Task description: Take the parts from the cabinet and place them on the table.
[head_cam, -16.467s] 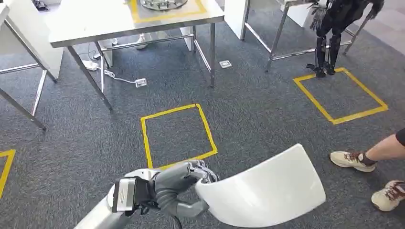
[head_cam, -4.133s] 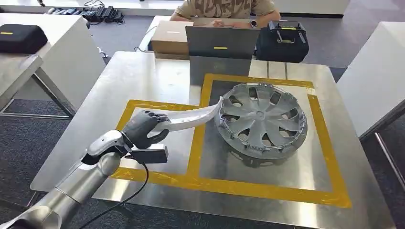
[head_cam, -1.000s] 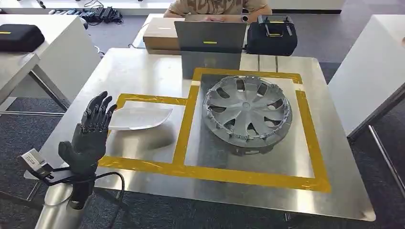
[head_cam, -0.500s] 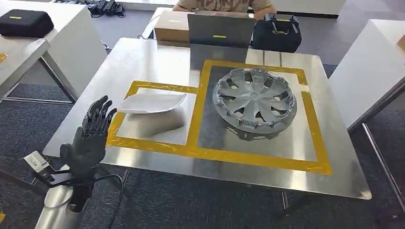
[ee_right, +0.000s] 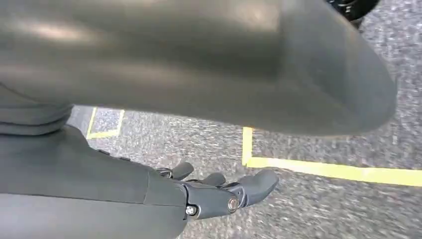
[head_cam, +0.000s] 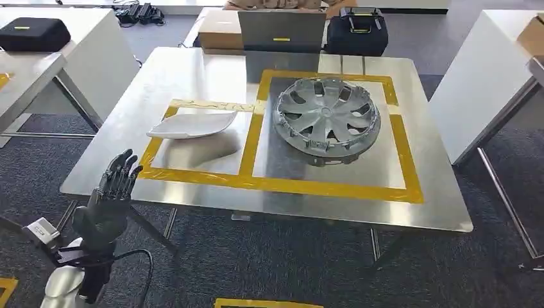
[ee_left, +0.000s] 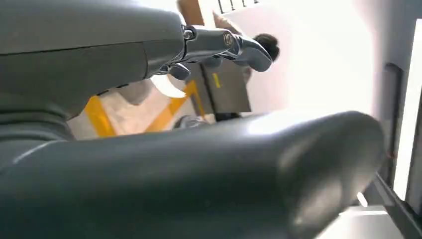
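Two parts are laid out on the steel tabletop (head_cam: 192,70). A white curved shell part (head_cam: 192,124), kind of like a mirror cover, is set flat inside the smaller yellow-taped box toward the left edge, its pointed end aimed at that edge. A grey multi-spoke wheel cover (head_cam: 326,119) is parked face down in the bigger taped square beside it, nearer the far edge, clear of the white piece.

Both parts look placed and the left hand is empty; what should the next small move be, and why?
Probably lower the left hand to the side and turn away from the table. It holds nothing, fingers apart, short of the table edge, while the white cover lies inside its taped square and the wheel cover in the neighbouring one.
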